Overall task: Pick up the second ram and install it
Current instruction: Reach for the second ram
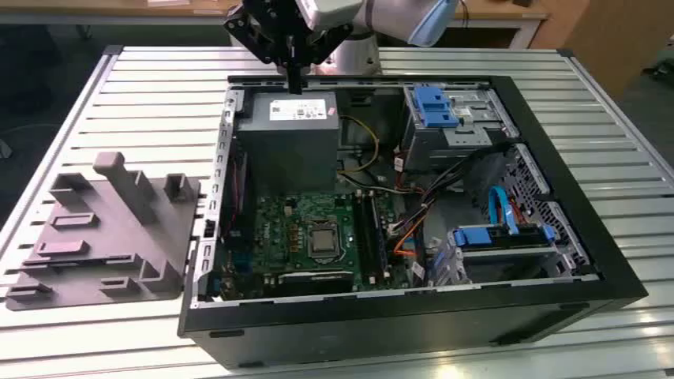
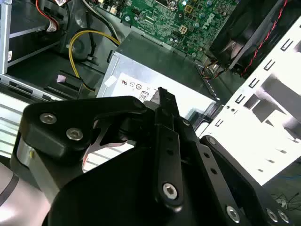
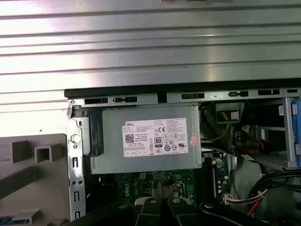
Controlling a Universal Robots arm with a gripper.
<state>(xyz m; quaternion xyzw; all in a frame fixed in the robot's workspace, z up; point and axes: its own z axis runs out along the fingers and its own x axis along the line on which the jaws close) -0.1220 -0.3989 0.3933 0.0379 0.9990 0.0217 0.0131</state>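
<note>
Gripper point(image 1: 296, 88) hangs over PSU point(image 1: 286, 130), at 12 o'clock edge of case point(image 1: 421, 316) in exterior view. Fingers point(image 3: 157, 189) pinched together. Ram point(image 3: 14, 219) looks like the blue strip on grey fixture point(image 1: 106, 229), 9 o'clock of case; can't confirm.

Slatted table point(image 1: 158, 79): case point(image 1: 400, 324), (perhaps plastic) jig point(image 1: 95, 237)

Bright overhead light, glare on slatted table point(image 3: 150, 47), washed-out case wall point(image 2: 268, 122), deep shadow inside
</note>
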